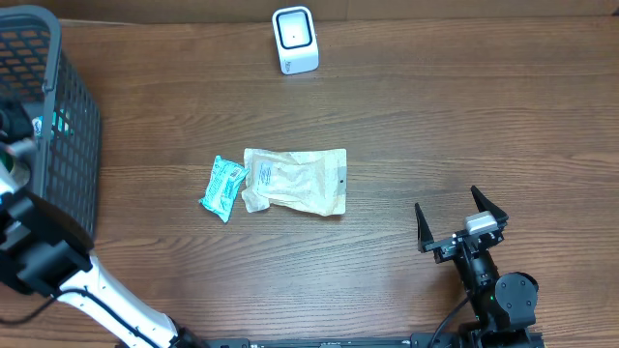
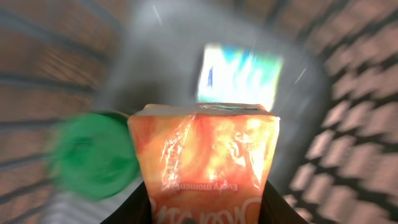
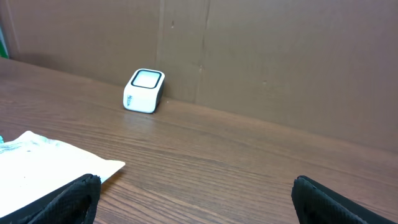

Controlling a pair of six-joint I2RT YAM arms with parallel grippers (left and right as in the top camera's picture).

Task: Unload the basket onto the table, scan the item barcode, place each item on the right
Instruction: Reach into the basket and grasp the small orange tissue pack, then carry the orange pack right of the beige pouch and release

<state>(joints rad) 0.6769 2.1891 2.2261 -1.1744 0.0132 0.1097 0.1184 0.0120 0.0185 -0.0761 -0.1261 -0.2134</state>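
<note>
In the left wrist view an orange carton-like pack in shiny clear wrap stands between my left gripper's dark fingers. The left gripper is shut on its lower end, inside the mesh basket. The view is blurred. The white barcode scanner stands at the table's far edge, also seen from the right wrist. My right gripper rests at the front right, open with nothing between its fingers.
The dark basket stands at the left edge, with a green round thing and a blue-white packet inside. A teal packet and a beige pouch lie mid-table. A brown board backs the table.
</note>
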